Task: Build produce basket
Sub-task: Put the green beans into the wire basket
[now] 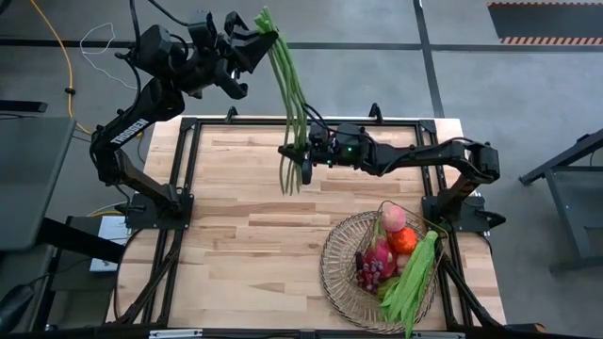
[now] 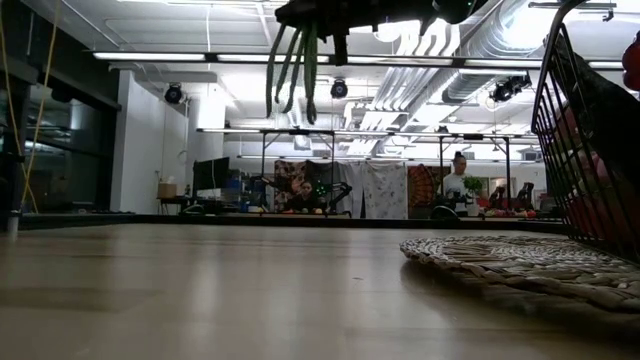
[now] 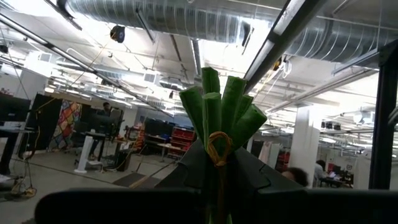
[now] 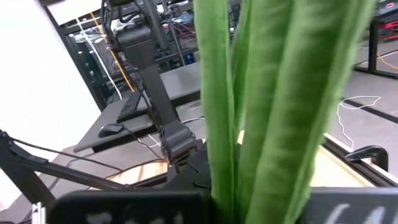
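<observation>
A bunch of long green beans [image 1: 290, 104] hangs over the table's far middle, held by both grippers. My left gripper [image 1: 252, 36], raised at the far left, is shut on its tied top end. My right gripper [image 1: 303, 156] is shut on it lower down. The bean tips [image 2: 295, 60] dangle clear of the table. The round tan basket [image 1: 332, 273] stands at the near right and holds a peach [image 1: 394, 218], an orange pumpkin [image 1: 403, 240], a pink dragon fruit [image 1: 379, 254], purple grapes [image 1: 367, 274] and another green bean bunch [image 1: 415, 278]. My left gripper pinches the bunch's tied stem end [image 3: 217, 152] between its two fingers, at the tan tie. The cut stems [image 3: 221, 99] stick out past the fingers, which slant upward. The bunch hangs down from this hold. My right gripper is closed around the bunch's lower part [image 4: 249, 180], a little above the free tips. It comes level from the table's right side, fingers across the beans. The bunch runs upright through the hold, tips [image 1: 290, 184] clear of the table.
The wooden tabletop [image 1: 236, 235] is bare on the left and in the middle. A black frame [image 1: 188, 169] runs along the table's edges. In the low view the basket's lattice wall [image 2: 590, 130] and woven rim [image 2: 500, 255] stand at the right.
</observation>
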Available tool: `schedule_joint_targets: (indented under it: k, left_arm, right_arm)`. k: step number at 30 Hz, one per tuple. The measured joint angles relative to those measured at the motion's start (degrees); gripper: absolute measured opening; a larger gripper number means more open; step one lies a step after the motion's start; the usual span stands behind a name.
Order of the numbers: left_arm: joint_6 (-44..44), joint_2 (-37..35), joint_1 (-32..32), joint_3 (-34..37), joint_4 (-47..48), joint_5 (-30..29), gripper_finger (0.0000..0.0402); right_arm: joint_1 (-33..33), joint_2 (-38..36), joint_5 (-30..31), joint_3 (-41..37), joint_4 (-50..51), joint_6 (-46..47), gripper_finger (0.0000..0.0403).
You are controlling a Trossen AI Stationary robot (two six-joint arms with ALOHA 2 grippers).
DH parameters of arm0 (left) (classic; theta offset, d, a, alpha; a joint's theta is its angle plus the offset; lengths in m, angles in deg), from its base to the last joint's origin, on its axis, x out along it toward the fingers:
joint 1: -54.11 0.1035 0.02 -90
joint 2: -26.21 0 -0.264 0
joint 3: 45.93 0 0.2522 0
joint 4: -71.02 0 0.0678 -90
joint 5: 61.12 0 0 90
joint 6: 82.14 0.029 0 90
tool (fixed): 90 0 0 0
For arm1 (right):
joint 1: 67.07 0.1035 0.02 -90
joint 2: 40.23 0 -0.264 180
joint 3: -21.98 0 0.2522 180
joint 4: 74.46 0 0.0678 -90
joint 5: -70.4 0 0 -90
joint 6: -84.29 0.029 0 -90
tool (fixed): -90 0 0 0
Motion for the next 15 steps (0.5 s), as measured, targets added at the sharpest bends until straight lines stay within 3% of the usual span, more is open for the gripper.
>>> schedule_joint_targets:
  k: [9, 15]
  left_arm:
    - [-0.62, 0.0, 0.0, 0.0, 0.13, 2.02, 0.0021]
    - [-1.31, 0.0, -0.02, 0.0, 0.42, 3.25, 0.0021]
  right_arm:
    - [0.0, -0.24, -0.27, 0.0, 0.6, -0.51, 0.0007]
    - [-0.09, -3.25, -0.24, -0.07, 6.96, -3.14, 0.0005]
